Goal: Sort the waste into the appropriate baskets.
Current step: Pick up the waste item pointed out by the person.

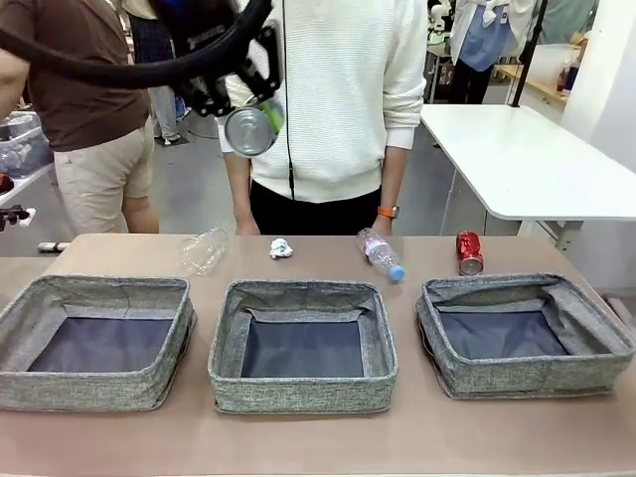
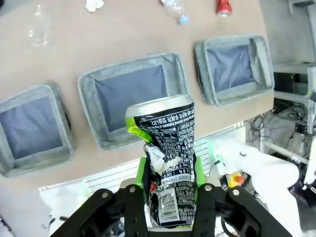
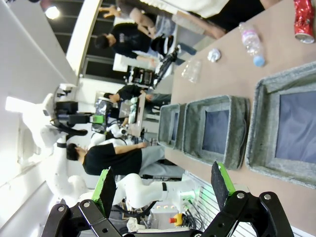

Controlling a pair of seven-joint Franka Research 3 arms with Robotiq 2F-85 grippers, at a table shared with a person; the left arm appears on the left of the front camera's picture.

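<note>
My left gripper [image 1: 256, 111] hangs high above the table's near side, shut on a dark multicoloured can [image 1: 246, 134]. In the left wrist view the dented can [image 2: 165, 128] sits between the green pads of this gripper [image 2: 170, 182], above the middle basket [image 2: 98, 79]. Three grey baskets stand in a row: left [image 1: 99, 286], middle [image 1: 298, 290], right [image 1: 497, 286]. Behind them lie a crushed clear bottle [image 1: 204, 250], a white paper ball [image 1: 281, 247], a blue-capped bottle [image 1: 381, 253] and a red can [image 1: 469, 252]. My right gripper [image 3: 164, 187] is open and holds nothing, off the table's near side.
A person in a white top [image 1: 338, 99] stands at the far edge behind the litter, another in brown [image 1: 79, 89] at the far left. A white table [image 1: 527, 159] stands at the back right. Bare tabletop [image 1: 318, 437] runs in front of the baskets.
</note>
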